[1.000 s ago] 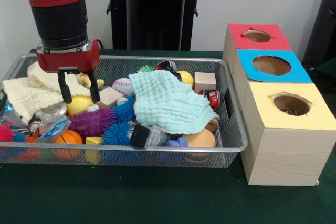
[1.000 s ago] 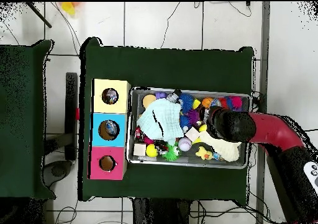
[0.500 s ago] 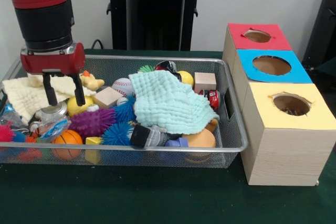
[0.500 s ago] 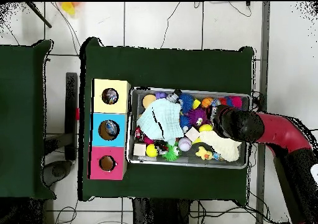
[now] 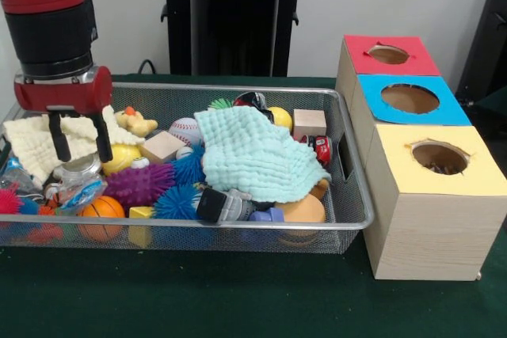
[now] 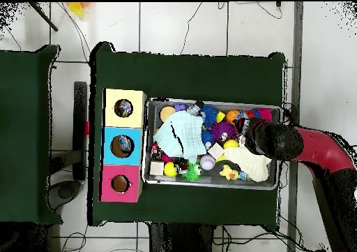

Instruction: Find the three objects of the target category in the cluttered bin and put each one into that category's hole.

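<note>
Wire-mesh metal bin (image 5: 352, 195), rectangular, heaped with toys: search step in hand, nothing yet carried. Red-and-black gripper (image 5: 78, 144), fingers pointing straight down, jaws apart and empty, hangs at the bin's left end above a clear round jar (image 5: 79, 170), beside a cream knitted cloth (image 5: 36, 144). Target category undetermined; candidates include a white baseball (image 5: 185, 130) mid-bin. Pale green waffle cloth (image 5: 257, 156) hides items beneath. Next move, by judgement: descend, close on one object, carry it toward the three-holed wooden box (image 5: 420, 195), close beside the bin at right.

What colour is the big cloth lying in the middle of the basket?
The cloth is pale mint green with a waffle texture. The front view shows it best.
</note>
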Motion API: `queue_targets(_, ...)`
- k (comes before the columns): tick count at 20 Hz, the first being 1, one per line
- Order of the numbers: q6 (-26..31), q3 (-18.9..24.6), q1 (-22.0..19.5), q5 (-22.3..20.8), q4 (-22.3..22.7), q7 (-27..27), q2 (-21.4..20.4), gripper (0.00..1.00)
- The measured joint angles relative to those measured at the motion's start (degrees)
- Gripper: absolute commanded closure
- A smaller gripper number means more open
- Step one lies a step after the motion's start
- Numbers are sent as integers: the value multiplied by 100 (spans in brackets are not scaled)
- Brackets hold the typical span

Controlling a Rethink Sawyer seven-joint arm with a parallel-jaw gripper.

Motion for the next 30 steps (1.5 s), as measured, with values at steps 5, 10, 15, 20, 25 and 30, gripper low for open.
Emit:
queue_targets(5,-17,-2,15,-65,-202,0,212,0)
queue_targets(10,-189,-2,26,-268,-463,0,518,0)
queue_targets(15,-347,-1,25,-357,-624,0,620,0)
queue_targets(20,-493,-2,67,-388,-636,0,686,0)
queue_targets(25,-550,-9,121,-404,-637,0,677,0)
queue_targets(30,-576,-48,190,-425,-636,0,630,100)
